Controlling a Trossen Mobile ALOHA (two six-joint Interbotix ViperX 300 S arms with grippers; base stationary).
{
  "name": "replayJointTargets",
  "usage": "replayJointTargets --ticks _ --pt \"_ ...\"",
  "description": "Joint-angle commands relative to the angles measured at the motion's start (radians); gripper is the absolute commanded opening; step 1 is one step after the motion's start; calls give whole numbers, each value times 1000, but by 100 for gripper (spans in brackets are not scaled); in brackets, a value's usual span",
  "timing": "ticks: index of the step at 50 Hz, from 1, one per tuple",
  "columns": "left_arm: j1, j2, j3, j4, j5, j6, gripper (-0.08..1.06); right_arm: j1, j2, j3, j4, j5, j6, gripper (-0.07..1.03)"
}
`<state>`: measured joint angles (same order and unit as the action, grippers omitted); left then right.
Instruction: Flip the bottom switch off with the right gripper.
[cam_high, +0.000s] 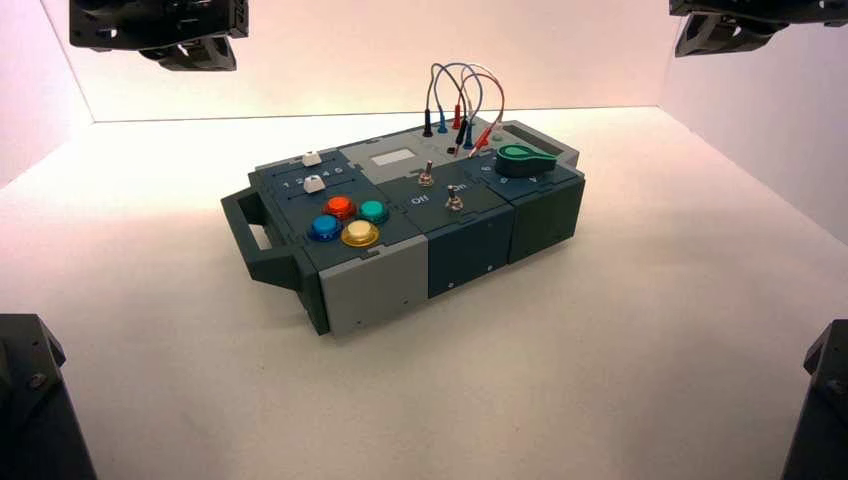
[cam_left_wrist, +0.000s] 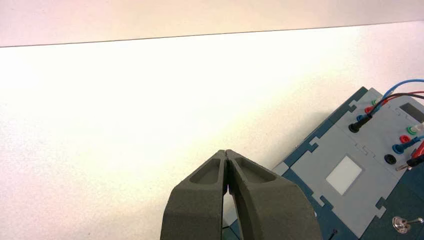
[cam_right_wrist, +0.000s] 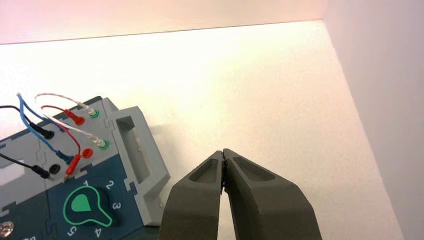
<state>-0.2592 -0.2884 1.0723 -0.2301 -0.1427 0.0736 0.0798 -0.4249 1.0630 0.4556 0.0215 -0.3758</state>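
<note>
Bottom switch (cam_high: 454, 201): little silver metal toggle, on the dark blue panel in the middle of the box (cam_high: 376, 292), close to the near long edge. Nobody's touching it.
Switch feel: probably light but springy, with a stiff snap halfway. Metal's likely a bit slippery, so a tip could skate off. Doesn't look fragile, though a hard sideways shove might slide the whole box.
Where to take it: no need to pinch, imo. Shut tips against the upper end of the lever, clear of the hex nut, then push.
Buttons: 4, yellow (cam_high: 360, 233), blue (cam_high: 325, 228), red (cam_high: 340, 207) and green (cam_high: 373, 211), toward the left end.
Sliders: 2 with white caps, left part of the top.
Toggles: 2 in all; the other one (cam_high: 426, 178) sits farther back.
Knob: 1, green (cam_high: 525, 157), right part.
Wires: 4 by colour, black, blue, red and white, at the far side.
Right gripper (cam_right_wrist: 224, 153): fingers closed together, nothing in them, off to the right and well apart from the box.
Left gripper (cam_left_wrist: 225, 152): idle, off to the left, also closed on nothing.
</note>
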Motion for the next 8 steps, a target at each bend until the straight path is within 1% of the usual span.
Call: replayJointTargets --ticks 1,8 --pt "5 -15 -11 -2 -11 -3 -3 -6 -18 -6 5 -12 3 -2" --pt "5 -14 -11 -2 -11 -3 -3 -6 -18 -6 5 -14 3 -2"
